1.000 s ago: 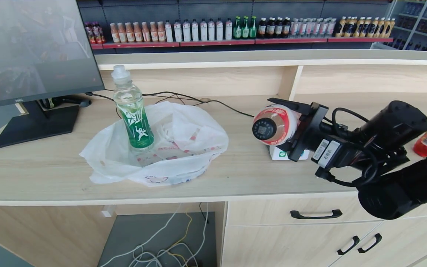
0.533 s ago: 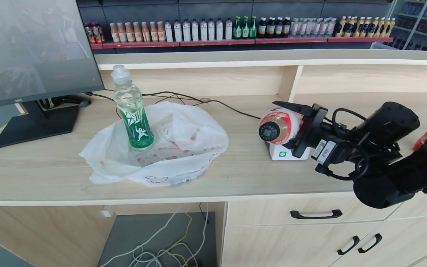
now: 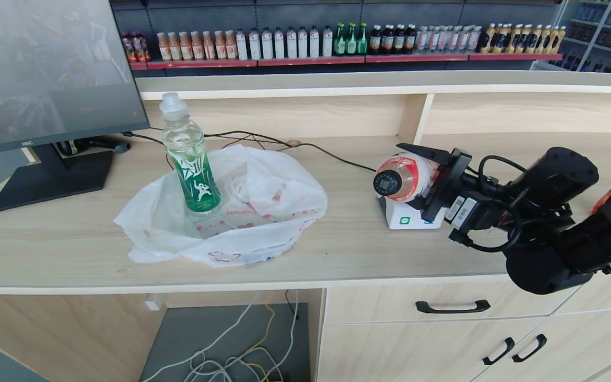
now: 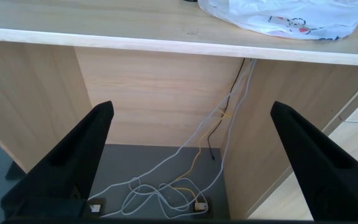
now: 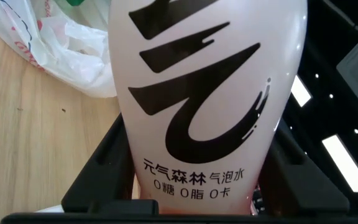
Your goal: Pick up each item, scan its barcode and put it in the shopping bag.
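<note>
At 3 o'clock on the counter (image 3: pixel 348 249), the right gripper (image 3: pixel 416 179) pinches a pink-and-white bottle (image 3: pixel 398 178) across its body, one finger above it and one below. This bottle lies on its side in the air. Its long axis runs roughly from 2 o'clock to 8 o'clock, with the dark cap leading toward 8 o'clock and the base back toward the wrist. It hangs directly over a small white scanner (image 3: pixel 409 218) that sits on the counter; whether the two touch cannot be told. From the right wrist, the bottle's label with its bold black brush mark faces the camera.

Well apart at 9 o'clock from the scanner, the white shopping bag (image 3: pixel 279 196) lies slumped open on the counter, its rim folded outward. A green-labelled bottle (image 3: pixel 191 164) stands upright inside it, in the 10 o'clock part of the bag, white cap up and its long axis vertical. The rest of the bag's floor shows only crumpled plastic.

At 10 o'clock from the bag stands a dark monitor (image 3: pixel 45 69) on a black foot. At 12 o'clock, beyond the counter's raised back, a red-edged shelf (image 3: pixel 337 61) carries a row of upright drinks.

The left gripper (image 4: pixel 191 106) is held in front of the counter edge, a little higher than the counter top, its fingers spread wide with nothing between them, above loose cables (image 4: pixel 185 180) on the floor.
</note>
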Available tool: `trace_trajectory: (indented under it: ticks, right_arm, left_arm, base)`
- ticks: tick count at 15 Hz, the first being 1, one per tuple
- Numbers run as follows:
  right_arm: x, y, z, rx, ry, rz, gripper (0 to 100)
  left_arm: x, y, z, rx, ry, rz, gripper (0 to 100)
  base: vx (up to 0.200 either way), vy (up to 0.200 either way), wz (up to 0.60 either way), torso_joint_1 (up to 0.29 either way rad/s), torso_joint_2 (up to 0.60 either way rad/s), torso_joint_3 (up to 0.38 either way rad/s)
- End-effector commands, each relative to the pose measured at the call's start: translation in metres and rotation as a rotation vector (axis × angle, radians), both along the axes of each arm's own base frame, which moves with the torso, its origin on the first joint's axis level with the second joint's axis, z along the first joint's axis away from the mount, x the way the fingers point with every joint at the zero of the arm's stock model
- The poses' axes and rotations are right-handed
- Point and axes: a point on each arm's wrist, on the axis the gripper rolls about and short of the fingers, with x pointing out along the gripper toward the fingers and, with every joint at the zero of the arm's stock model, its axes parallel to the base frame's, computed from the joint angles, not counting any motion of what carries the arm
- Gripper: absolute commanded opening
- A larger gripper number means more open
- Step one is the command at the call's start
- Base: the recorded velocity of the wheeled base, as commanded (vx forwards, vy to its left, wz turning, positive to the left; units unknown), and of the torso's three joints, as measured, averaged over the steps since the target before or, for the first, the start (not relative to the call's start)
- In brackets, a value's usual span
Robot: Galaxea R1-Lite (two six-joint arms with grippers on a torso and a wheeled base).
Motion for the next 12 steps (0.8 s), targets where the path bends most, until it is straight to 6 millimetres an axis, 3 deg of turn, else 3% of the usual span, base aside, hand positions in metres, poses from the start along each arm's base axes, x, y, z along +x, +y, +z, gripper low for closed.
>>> trace_trajectory:
  ticks: [1,12]
  right_arm:
    - [0.002,0.0,-0.002,-0.002,0.003,0.0,0]
    - [0.017,-0.003,-0.013,-0.003,0.014,-0.021,0]
  left_arm:
    - [0.0,0.0,0.0,-0.002,0.0,0.0,100]
    - [0.0,0.0,0.0,0.0,0.0,0.0,100]
  base:
    - [0.0,0.0,0.0,0.0,0.0,0.0]
    - [0.0,0.0,0.0,0.0,0.0,0.0]
